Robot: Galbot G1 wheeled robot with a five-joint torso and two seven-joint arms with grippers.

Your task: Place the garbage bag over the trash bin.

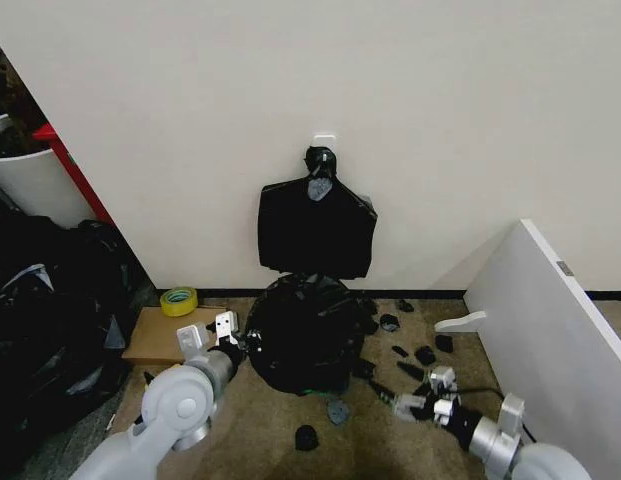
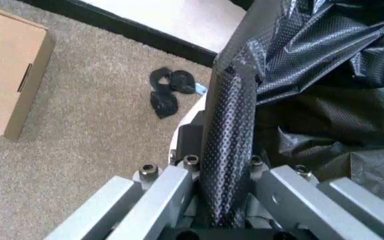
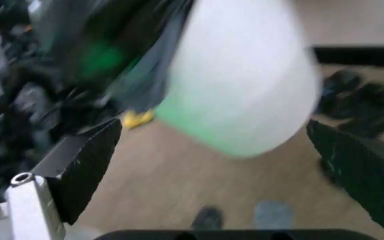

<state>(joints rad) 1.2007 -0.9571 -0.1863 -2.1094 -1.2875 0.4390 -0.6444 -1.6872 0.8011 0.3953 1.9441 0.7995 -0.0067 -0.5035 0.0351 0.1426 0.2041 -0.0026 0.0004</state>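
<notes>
Already the garbage bag [image 1: 305,335] drapes over most of the trash bin [image 3: 245,90], which stands at the wall foot below the flat bundle of black bags [image 1: 317,232]. At the bin's 9 o'clock the left gripper [image 1: 222,330] has its fingers pinched on a fold of bag film; at 4 o'clock the right gripper [image 1: 427,398] hangs apart from it, fingers spread and empty. White wall shows bare on that side, so I judge a one-sided tug could tear the film or tip the bin.
</notes>
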